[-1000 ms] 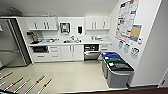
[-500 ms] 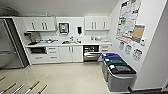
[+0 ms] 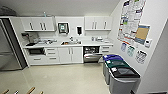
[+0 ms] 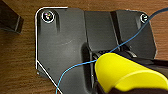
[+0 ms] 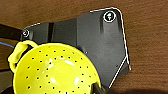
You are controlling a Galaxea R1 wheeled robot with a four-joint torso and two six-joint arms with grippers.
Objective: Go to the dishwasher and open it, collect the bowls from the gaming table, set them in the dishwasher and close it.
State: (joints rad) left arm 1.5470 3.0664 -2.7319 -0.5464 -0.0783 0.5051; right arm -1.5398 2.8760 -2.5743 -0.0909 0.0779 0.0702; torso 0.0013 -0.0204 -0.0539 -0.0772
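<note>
Right gripper (image 5: 96,87) carrying a perforated yellow bowl (image 5: 53,68) over brown wood; grip itself impossible to tell. Left gripper (image 4: 100,75) likewise beside a yellow bowl (image 4: 125,73). Dishwasher (image 3: 92,54) open, beneath the counter (image 3: 86,43), beside bins (image 3: 120,75).

Floor: pale glossy kitchen floor (image 3: 62,77), running to the white base cabinets.
On it, at 3 o'clock: row of grey waste bins (image 3: 120,75) against the wall.
Countertop: white worktop (image 3: 75,44) at 12 o'clock, small items on it too blurred to name.
</note>
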